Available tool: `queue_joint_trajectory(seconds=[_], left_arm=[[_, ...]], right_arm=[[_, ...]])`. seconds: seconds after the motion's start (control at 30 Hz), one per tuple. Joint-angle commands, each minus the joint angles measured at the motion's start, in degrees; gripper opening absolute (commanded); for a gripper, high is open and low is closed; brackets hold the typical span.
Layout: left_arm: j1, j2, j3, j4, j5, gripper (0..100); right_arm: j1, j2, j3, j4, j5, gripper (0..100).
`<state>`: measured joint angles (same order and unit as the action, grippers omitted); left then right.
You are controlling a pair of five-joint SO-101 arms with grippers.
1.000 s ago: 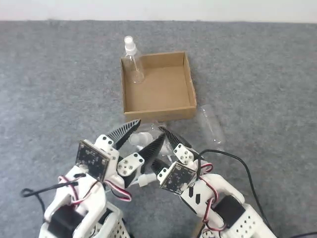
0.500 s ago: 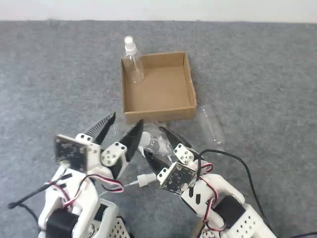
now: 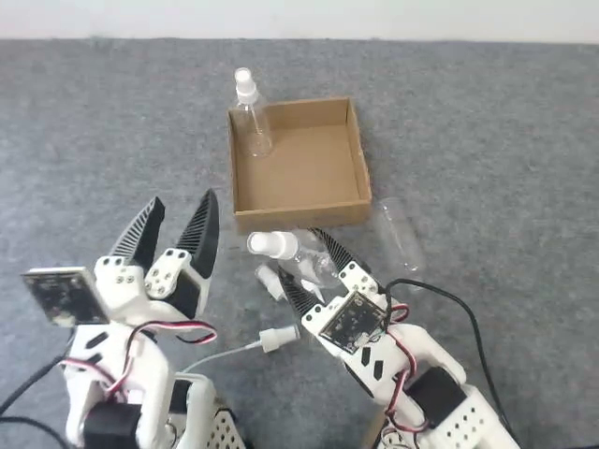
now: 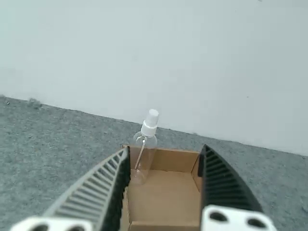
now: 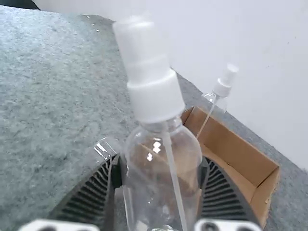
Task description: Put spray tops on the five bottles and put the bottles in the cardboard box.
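My right gripper (image 3: 297, 255) is shut on a clear bottle (image 5: 161, 159) that carries a white spray top (image 3: 267, 244), just in front of the cardboard box (image 3: 301, 208). The top (image 5: 147, 79) sits on the neck, its tube running down inside. Another capped bottle (image 3: 251, 117) stands upright in the box's far left corner, also seen past my left gripper (image 4: 165, 150). That left gripper (image 3: 182, 196) hangs open and empty, to the left of the held bottle and apart from it.
An uncapped clear bottle (image 3: 398, 232) lies on the carpet right of the box. A loose spray top (image 3: 277, 339) with its tube lies near the arms' bases, and a small white piece (image 3: 270, 281) sits beside the right gripper. Grey carpet spreads on both sides.
My left gripper has drawn back to the left, away from the bottle, and stays open. The right gripper still holds the bottle, whose spray top now stands free.
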<state>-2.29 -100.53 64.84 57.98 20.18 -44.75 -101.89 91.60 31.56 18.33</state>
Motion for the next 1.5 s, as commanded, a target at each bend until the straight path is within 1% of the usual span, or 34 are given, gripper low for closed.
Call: queue_joint_trajectory(seconds=[0.0, 0.1, 0.23, 0.33, 0.6, 0.8, 1.1, 1.3, 1.47], left_arm=[[-0.3, -0.1, 1.6, -4.1, 0.6, 22], [2.9, -0.1, 4.4, -6.4, -0.3, 22], [10.7, -0.1, 6.5, -6.5, -6.4, 21], [14.9, -0.1, 8.0, -6.4, -8.8, 21], [20.8, 0.0, 9.4, -6.2, -12.2, 21], [24.4, 0.0, 9.4, -4.3, -13.5, 21], [24.4, -0.1, 8.9, -4.3, -13.5, 21], [17.8, -0.1, 7.3, -4.7, -13.0, 21], [14.4, -0.1, 6.0, -4.7, -13.0, 21]], right_arm=[[0.7, -1.5, -3.3, -0.7, -3.4, 10.1], [0.7, -1.5, -4.5, 0.3, -6.0, 10.1], [0.7, -1.5, -6.5, 2.6, -9.4, 10.1], [0.7, -1.5, -7.3, 2.9, -11.4, 10.1], [0.7, -1.5, -7.1, 2.9, -11.3, 10.1], [0.7, -1.5, -7.1, 2.9, -11.3, 10.1], [0.8, -1.5, -6.9, 2.9, -11.3, 10.1], [1.0, -1.5, -6.9, 2.9, -11.3, 10.0], [1.0, -1.5, -6.9, 2.9, -11.3, 10.0]])
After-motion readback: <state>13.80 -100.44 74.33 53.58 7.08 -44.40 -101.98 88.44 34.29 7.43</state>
